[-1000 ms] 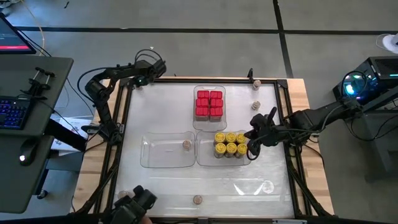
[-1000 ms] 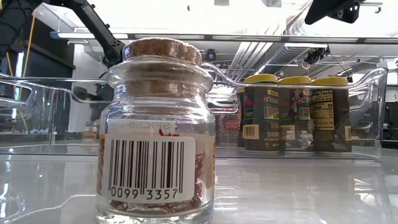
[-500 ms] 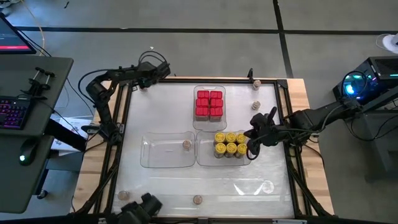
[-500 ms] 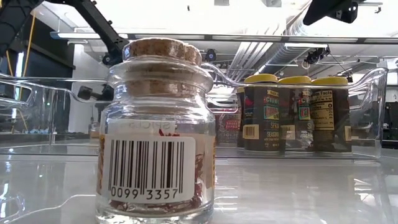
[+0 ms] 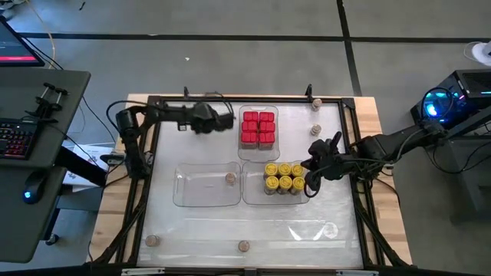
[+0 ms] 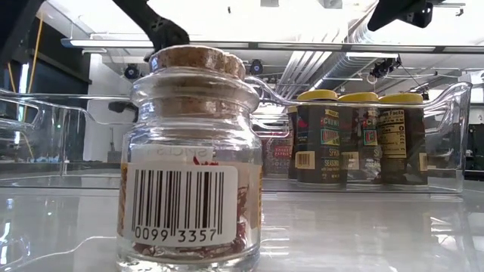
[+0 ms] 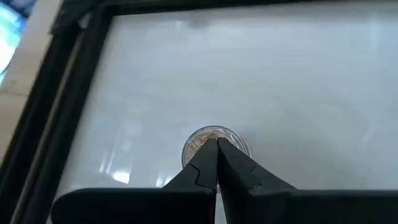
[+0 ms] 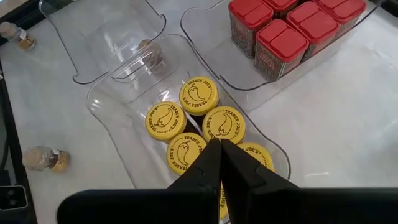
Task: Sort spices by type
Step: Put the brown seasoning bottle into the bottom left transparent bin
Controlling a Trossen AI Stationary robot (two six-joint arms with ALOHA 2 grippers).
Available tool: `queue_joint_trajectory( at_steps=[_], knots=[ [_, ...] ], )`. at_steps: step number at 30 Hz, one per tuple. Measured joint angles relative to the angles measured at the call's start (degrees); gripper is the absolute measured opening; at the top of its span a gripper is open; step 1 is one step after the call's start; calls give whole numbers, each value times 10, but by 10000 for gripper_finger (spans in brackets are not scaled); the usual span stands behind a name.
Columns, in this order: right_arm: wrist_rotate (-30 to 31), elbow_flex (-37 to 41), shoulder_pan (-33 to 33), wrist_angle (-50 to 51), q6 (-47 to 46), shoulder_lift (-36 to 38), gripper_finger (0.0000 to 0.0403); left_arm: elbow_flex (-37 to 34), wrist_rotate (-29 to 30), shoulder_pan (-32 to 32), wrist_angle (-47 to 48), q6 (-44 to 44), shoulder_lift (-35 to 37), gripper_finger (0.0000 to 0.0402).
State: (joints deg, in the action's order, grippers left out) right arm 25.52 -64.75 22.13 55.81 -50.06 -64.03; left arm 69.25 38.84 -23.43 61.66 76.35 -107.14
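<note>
Red boxy spices (image 5: 258, 126) fill the far clear tray. Yellow-lidded jars (image 5: 284, 178) stand in the near right tray, and one cork-lidded jar (image 5: 230, 178) stands in the near left tray (image 5: 192, 188). My left gripper (image 5: 229, 121) is shut, low over the table just left of the red boxes. In its wrist view a small cork-lidded jar (image 7: 205, 138) stands right behind the fingertips (image 7: 217, 142); the high view does not show this jar. My right gripper (image 8: 219, 142) hangs shut above the yellow jars' right side (image 5: 308, 178). My left gripper's shut fingertips (image 7: 211, 155) overlap the small jar's cork lid (image 7: 202, 138) in the wrist view, slanting down at it. I cannot tell whether they touch it. The jar stands upright on the white table.
Loose cork-lidded jars stand at the far right (image 5: 315, 100) (image 5: 315, 128), near the front edge (image 5: 244, 246) (image 6: 189, 151) and at the near left (image 5: 151, 240). A black frame (image 5: 157, 153) rims the table.
My left gripper has swung from beyond the table's far left corner toward the right edge, along the far side, and now sits beside the red boxes' tray. It has stayed shut.
</note>
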Motion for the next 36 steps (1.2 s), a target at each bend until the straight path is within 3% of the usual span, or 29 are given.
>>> queue_joint_trajectory(
  at_steps=[13,19,22,25,27,29,31,34,36],
  knots=[
    [0,0,0,-1,11,0,0,-1,-14,215,-6,-65,9,0],
    [2,0,0,-5,11,0,0,-2,-36,230,-8,-79,58,0],
    [13,0,0,-5,6,0,0,-2,-13,229,-8,-127,100,0],
    [20,0,0,-6,-5,0,0,2,24,210,-7,-187,161,0],
    [20,0,0,-7,-7,0,0,6,18,189,-28,-291,204,0],
    [20,0,0,-11,-8,0,0,7,-65,163,-59,-473,243,0],
    [20,0,0,-11,-9,0,0,7,-221,132,-68,-648,274,0],
    [25,0,0,-11,-9,0,0,7,-446,89,-57,-814,292,0],
    [26,0,0,-11,-12,0,0,7,-488,73,-47,-884,292,1]
  ],
)
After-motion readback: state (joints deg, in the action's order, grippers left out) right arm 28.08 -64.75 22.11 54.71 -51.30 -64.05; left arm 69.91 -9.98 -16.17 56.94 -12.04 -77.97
